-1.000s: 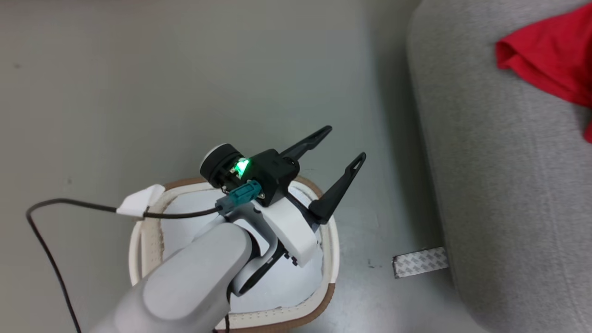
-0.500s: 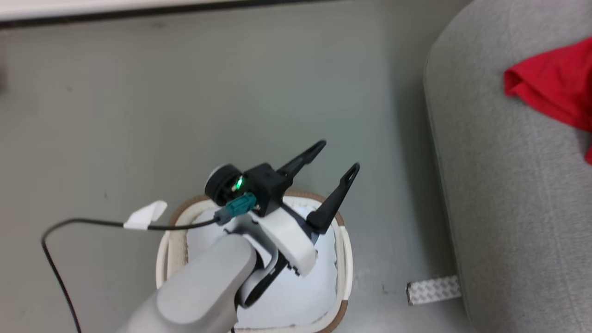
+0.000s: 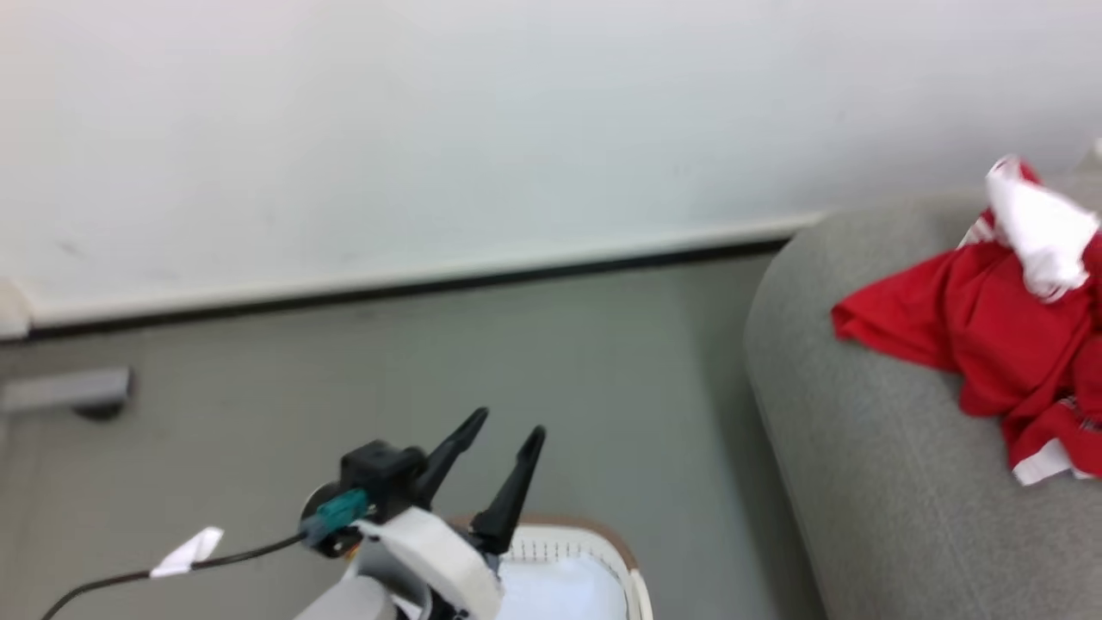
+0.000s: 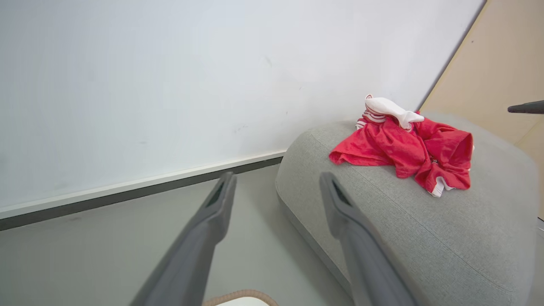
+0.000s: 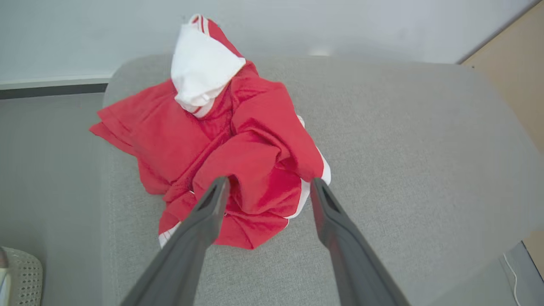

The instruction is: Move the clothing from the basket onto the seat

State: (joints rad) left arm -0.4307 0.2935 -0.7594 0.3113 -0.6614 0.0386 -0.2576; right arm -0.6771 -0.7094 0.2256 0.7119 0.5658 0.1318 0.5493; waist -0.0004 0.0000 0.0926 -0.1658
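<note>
Hovering off the rounded end of the large light grey fabric-upholstered seat (image 3: 861, 491), the left gripper (image 3: 510, 424) has its two long dark fingers spread wide with nothing between them (the left wrist view agrees). Below it, on the grey floor (image 3: 646, 362) just beside the seat, stands the oval cream-white plastic basket with holed sides and a brown woven-look rim (image 3: 564, 525). The bit of its inside that shows is white.

The right gripper (image 5: 268, 182) is over the seat top, its fingers equally wide apart and holding nothing. Its tips frame the near edge of the heap; contact with the cloth cannot be told.

The bright red fabric clothing with white panels and striped trim (image 5: 238, 140) lies crumpled in one heap on the seat, with a white piece at its far side.

Beyond the seat is a white wall (image 3: 430, 129) with a dark skirting line.
</note>
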